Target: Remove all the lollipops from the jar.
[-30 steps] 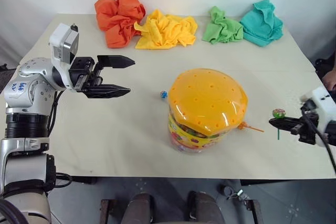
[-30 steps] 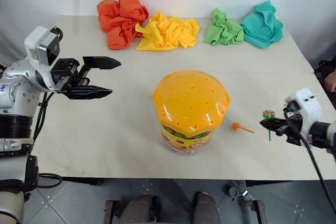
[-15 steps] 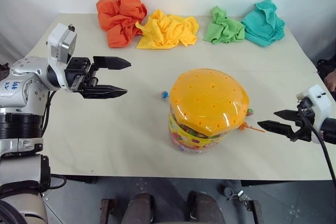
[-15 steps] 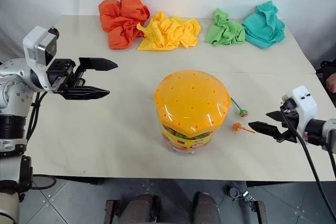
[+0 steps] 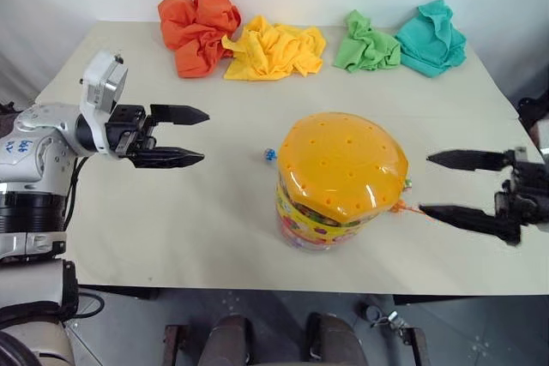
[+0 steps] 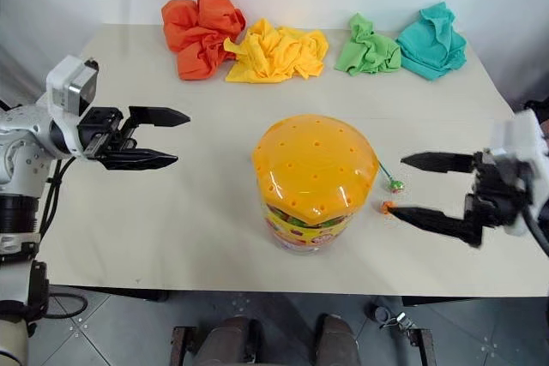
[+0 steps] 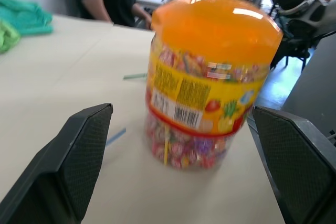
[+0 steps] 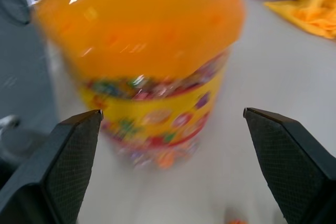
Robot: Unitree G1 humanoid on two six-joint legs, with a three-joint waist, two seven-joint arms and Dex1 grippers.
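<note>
Jaws of both arms apart; jar (image 6: 313, 190) upright on table (image 6: 206, 203).

The left end effector (image 5: 182, 136) points level toward the right, fingers spread apart and empty. The right end effector (image 6: 413, 187) points left, its fingers wide apart, holding nothing.

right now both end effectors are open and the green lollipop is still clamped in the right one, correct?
Not quite. Both the left end effector and the right end effector are open, but the right one holds nothing. The right eye view shows the green lollipop lying on the table beside the jar.
</note>
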